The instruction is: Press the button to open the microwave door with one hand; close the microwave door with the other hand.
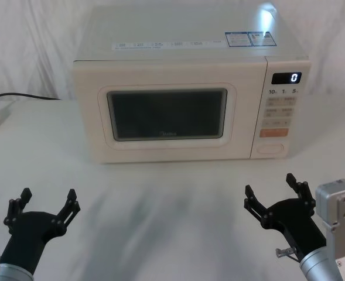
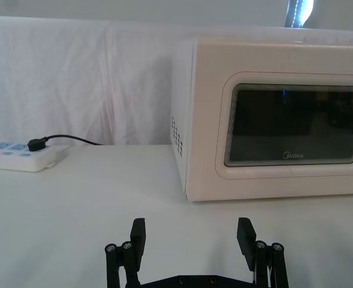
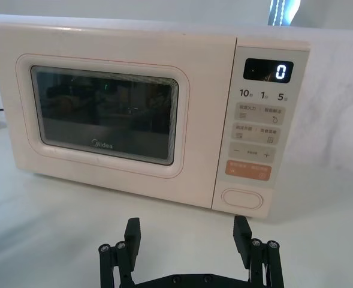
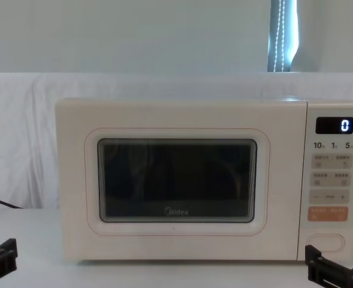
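White cloth covers the desk (image 1: 172,199) and wall behind. On it the microwave door (image 1: 166,114) sits shut, a stiff hinged panel best pushed flat. Its button (image 3: 242,198), at the panel's bottom right, likely needs one firm press. Right tool (image 1: 273,193) waits nearby, fingers apart; left tool (image 1: 48,202) likewise, farther off.

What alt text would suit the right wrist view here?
A cream rectangular microwave door with a dark window is shut, beside a control panel whose display reads 0. The plain cream oval button sits lowest on that panel, and the black right end effector hovers open in front of it, touching nothing.
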Tool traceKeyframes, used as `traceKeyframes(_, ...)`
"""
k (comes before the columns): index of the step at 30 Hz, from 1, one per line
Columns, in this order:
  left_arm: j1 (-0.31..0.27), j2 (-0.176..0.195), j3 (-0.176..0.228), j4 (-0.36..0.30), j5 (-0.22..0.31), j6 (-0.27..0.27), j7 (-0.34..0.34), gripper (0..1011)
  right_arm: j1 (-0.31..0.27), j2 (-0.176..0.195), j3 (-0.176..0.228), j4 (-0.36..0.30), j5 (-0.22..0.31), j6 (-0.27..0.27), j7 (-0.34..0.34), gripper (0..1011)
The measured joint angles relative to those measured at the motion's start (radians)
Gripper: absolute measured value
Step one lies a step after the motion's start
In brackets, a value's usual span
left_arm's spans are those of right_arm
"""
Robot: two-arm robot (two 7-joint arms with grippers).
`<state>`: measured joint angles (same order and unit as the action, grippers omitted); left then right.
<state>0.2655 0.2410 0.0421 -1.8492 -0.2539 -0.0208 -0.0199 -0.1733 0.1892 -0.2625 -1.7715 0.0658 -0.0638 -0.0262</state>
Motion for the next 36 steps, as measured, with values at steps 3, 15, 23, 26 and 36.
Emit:
traceKeyframes(3,0.0,0.0,0.0,0.0,0.0,0.0,0.0,1001,0.0,0.0,0.0,0.0,0.0,0.0,0.0,1002)
traceKeyframes(15,0.0,0.0,0.0,0.0,0.0,0.0,0.0,1001,0.0,0.0,0.0,0.0,0.0,0.0,0.0,1002)
traceKeyframes(23,0.0,0.0,0.0,0.0,0.0,0.0,0.0,1001,0.0,0.0,0.0,0.0,0.0,0.0,0.0,1002)
traceKeyframes(26,0.0,0.0,0.0,0.0,0.0,0.0,0.0,1001,0.0,0.0,0.0,0.0,0.0,0.0,0.0,1002)
traceKeyframes(36,0.0,0.0,0.0,0.0,0.0,0.0,0.0,1001,0.0,0.0,0.0,0.0,0.0,0.0,0.0,1002)
